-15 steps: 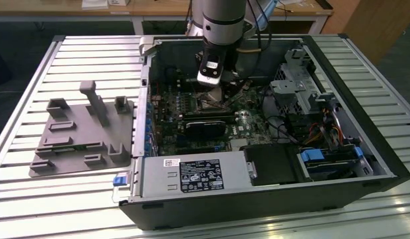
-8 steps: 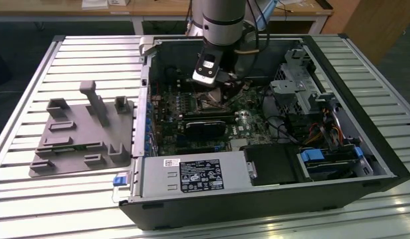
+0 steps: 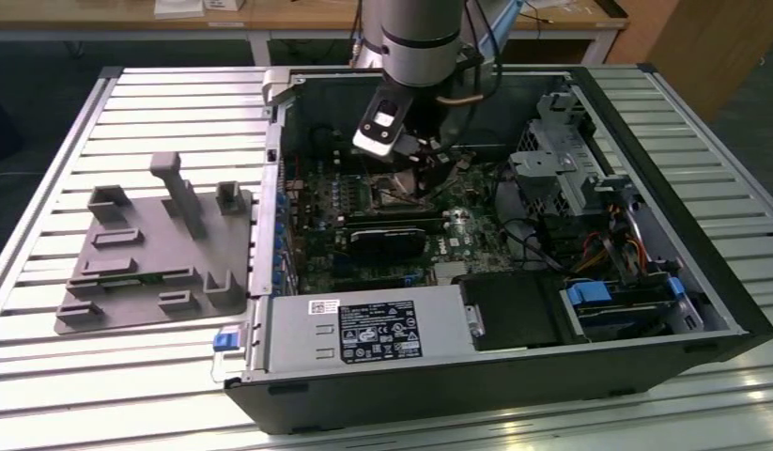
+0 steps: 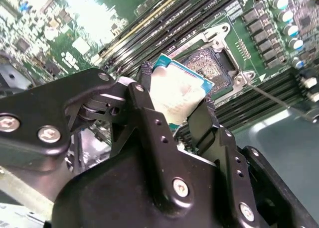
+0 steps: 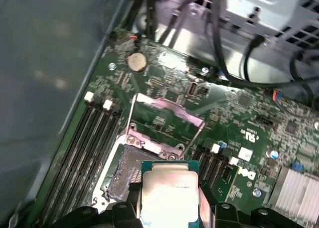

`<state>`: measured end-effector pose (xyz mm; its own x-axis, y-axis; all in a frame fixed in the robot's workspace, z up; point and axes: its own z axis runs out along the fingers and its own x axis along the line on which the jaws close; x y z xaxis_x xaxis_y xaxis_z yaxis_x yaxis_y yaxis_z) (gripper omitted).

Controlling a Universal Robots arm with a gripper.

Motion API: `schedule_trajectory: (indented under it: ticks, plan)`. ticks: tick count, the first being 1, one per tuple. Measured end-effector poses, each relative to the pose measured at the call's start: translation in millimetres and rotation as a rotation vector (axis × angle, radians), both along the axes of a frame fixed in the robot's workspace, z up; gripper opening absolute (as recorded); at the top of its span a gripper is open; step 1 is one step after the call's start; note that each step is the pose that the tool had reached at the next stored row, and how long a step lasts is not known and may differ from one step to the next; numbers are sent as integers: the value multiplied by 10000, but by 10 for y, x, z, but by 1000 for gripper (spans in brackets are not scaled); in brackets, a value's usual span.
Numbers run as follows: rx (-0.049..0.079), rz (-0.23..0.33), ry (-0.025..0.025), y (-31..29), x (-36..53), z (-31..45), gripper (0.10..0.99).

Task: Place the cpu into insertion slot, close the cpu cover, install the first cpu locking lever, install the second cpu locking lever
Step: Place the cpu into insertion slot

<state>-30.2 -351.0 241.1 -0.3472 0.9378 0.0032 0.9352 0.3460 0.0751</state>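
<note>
No legible text found. Power supply (image 3: 299,343) carries a black label (image 3: 381,335) and a white sticker (image 3: 326,306) (print too small to read). Motherboard (image 5: 164,83) bears white silkscreen marks, cpu (image 5: 169,195) faint lettering; neither decipherable.

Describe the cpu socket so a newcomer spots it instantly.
In the open computer case, find the green motherboard. The insertion slot sits beside the long memory slots, by the cpu that the tool holds. It alone is square and dark-centred, with its cpu cover hinged open.
</note>
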Motion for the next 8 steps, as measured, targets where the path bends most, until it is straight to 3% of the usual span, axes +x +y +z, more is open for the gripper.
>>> schedule_trajectory:
  ticks: [8]
  plan:
    - [0,-1466,0,0,0,-13,541]
